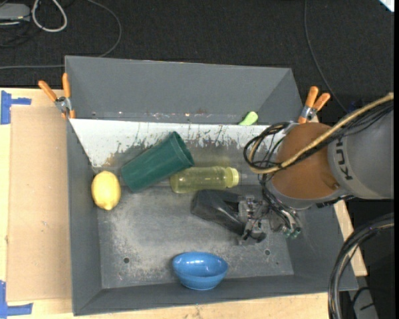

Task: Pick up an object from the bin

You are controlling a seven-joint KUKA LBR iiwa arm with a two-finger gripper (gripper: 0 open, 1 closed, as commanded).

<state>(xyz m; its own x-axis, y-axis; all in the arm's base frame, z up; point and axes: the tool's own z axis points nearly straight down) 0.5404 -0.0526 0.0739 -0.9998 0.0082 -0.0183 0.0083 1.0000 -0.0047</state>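
Note:
My gripper point(253, 222) is low in the right part of the bin, at the right end of a dark grey, flat, wedge-shaped thing point(211, 208) that lies on the floor. The gripper overlaps that end and hides it. Just behind the dark thing a clear yellow-green bottle point(203, 179) lies on its side, cap toward the right.
A dark green cup point(155, 161) lies tipped over near the back wall, with a yellow lemon point(106, 190) to its left. A blue bowl point(199, 270) sits at the front wall. A small lime-green piece point(248, 118) rests against the back wall. The arm fills the bin's right side.

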